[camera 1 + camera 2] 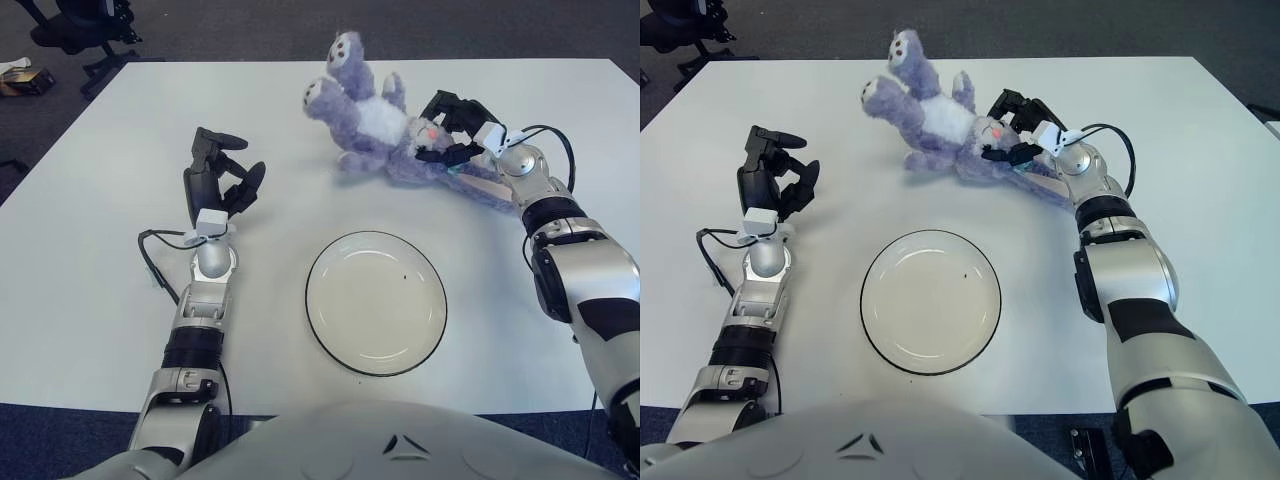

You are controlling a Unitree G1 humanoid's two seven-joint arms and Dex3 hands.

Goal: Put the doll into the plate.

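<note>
because the right hand (452, 128) clamps its fingers on the purple plush doll's (375, 125) head, legs tilt up, beyond the empty plate (376, 302); the left hand (220, 180) hovers half-curled, holding nothing.

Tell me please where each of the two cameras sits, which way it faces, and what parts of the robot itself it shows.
Left eye view: on the head, looking forward and down at the white table; shows both arms, the left hand raised left of the plate, and the right hand at the purple doll.
Right eye view: same head, slightly to the right, same direction; shows more of the right arm, and everything sits further left in the picture.
Shared: the same table, plate, doll and both hands.
</note>
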